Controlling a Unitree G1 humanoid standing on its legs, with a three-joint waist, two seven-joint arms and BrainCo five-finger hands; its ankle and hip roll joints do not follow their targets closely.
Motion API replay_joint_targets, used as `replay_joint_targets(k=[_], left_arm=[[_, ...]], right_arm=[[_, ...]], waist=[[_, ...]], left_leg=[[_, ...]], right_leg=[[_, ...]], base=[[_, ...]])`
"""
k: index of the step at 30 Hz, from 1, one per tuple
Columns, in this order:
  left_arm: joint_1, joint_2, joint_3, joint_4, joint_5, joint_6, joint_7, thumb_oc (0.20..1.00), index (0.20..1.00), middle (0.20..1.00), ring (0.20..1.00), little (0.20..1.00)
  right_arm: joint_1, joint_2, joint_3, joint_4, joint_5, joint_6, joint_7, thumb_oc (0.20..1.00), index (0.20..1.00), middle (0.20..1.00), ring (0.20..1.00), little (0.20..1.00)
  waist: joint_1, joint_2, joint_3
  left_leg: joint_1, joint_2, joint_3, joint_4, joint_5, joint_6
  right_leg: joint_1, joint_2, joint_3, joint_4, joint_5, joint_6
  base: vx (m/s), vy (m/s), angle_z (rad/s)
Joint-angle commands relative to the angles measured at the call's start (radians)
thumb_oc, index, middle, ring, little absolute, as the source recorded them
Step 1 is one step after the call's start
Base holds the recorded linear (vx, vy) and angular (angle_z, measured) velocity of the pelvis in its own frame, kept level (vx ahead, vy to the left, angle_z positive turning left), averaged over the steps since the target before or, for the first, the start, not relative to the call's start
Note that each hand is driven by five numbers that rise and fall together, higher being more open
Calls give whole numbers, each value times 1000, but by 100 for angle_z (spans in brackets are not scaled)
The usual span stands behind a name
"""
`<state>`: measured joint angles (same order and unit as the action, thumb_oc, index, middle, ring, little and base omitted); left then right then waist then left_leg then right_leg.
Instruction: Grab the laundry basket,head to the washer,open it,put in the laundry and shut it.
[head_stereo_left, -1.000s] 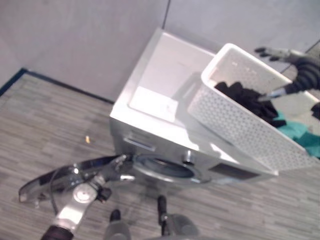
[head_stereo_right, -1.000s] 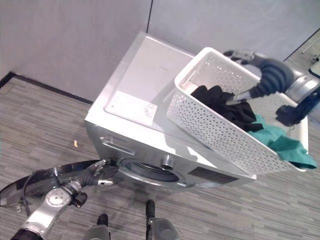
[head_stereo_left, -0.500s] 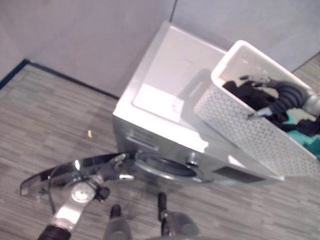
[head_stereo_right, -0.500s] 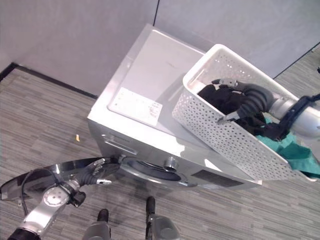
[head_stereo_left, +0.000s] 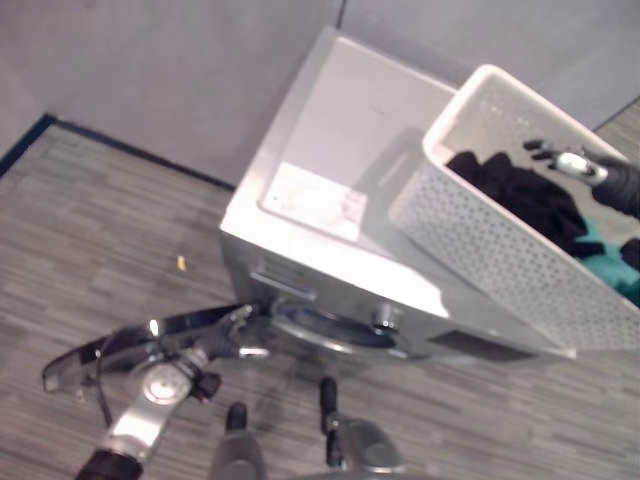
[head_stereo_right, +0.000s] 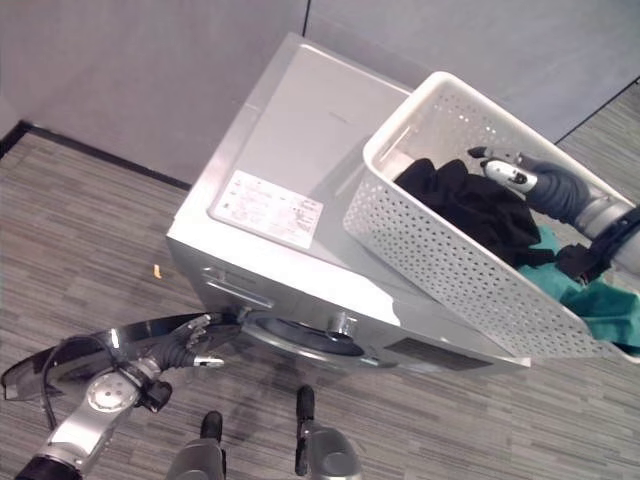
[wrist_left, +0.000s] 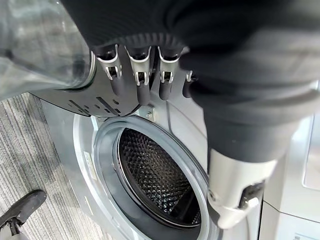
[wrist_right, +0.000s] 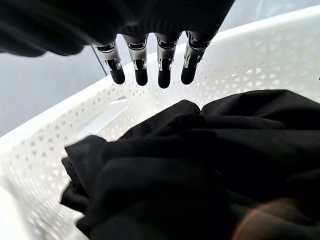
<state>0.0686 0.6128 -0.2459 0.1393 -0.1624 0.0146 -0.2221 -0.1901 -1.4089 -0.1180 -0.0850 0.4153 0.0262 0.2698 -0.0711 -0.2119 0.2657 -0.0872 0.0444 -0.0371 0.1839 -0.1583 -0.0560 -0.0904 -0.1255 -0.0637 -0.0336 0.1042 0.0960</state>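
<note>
Silver fingers with dark tips hang straight and relaxed from the right hand (head_stereo_right: 510, 172), which hovers inside the white laundry basket (head_stereo_right: 450, 260) just above the clothes and holds nothing. In the right wrist view those fingertips (wrist_right: 160, 77) point down at a heap of black laundry (wrist_right: 200, 165), with a gap between them and the cloth. The black heap (head_stereo_right: 465, 205) fills the middle of the basket, and a teal garment (head_stereo_right: 605, 310) lies beside it towards the basket's near right end, partly spilling over the rim. The basket's walls are perforated, with a slot handle in the far end wall (wrist_right: 102, 117). It rests tilted on the right part of the washer (head_stereo_right: 290, 165) top, overhanging the machine's right edge.

Further out, a white label sheet (head_stereo_right: 265, 208) lies on the washer's lid near its front left corner. Below it the front panel carries a drawer handle and a round knob (head_stereo_right: 345, 322).

The left hand (head_stereo_right: 190, 350) is low at the front of the machine, its fingers spread straight beside the open washer door (head_stereo_left: 120, 345), a dark glass disc swung out to the left. In the left wrist view those fingers (wrist_left: 137, 75) extend straight in front of the door's inner face, and past them the round opening and the perforated steel drum (wrist_left: 155, 175) show, with no cloth visible inside.

A small orange scrap (head_stereo_left: 181, 263) lies on the grey striped floor (head_stereo_right: 80, 240) left of the washer.
</note>
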Motion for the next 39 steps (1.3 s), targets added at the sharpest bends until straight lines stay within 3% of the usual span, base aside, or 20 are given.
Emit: replay_joint_targets(k=[1, 14, 22, 29, 39], left_arm=[[-12, 3, -27, -3, -41, -40, 6, 1000, 1000, 1000, 1000, 1000], [1, -1, -20, -22, -55, -42, 10, 1000, 1000, 1000, 1000, 1000], [31, 15, -14, -48, -94, -45, 5, 1000, 1000, 1000, 1000, 1000], [44, 26, -21, -76, -192, -54, 24, 1000, 1000, 1000, 1000, 1000], [40, 29, -17, -97, -209, -56, 37, 1000, 1000, 1000, 1000, 1000]], right_arm=[[-128, -27, -29, 78, 65, -46, -72, 1000, 1000, 1000, 1000, 1000], [-24, -33, -61, 42, 40, -41, -46, 1000, 1000, 1000, 1000, 1000], [113, -51, -121, 31, -74, -14, -14, 1000, 1000, 1000, 1000, 1000], [37, -3, -29, 179, -146, -3, -49, 1000, 1000, 1000, 1000, 1000], [-2, 26, 71, 170, -163, 2, -24, 1000, 1000, 1000, 1000, 1000]], waist=[[26, 17, -39], [20, 1, -29], [27, 15, -9], [46, 47, 17], [65, 59, 54]], left_leg=[[77, 66, 30, -105, -14, 33], [82, 75, 34, -100, -20, 28], [69, 73, 25, -102, -11, 25], [20, 58, 2, -88, 5, 24], [-34, 51, -28, -83, 31, 18]], right_leg=[[-56, -68, -18, 92, -22, 86], [-42, -58, -25, 88, -32, 82], [-42, -63, -31, 82, -36, 80], [-55, -78, -38, 78, -37, 73], [-74, -86, -65, 84, -41, 66]], base=[[30, -11, -24], [6, -2, -3], [-2, -5, 3], [-24, -16, 12], [-27, -24, 14]])
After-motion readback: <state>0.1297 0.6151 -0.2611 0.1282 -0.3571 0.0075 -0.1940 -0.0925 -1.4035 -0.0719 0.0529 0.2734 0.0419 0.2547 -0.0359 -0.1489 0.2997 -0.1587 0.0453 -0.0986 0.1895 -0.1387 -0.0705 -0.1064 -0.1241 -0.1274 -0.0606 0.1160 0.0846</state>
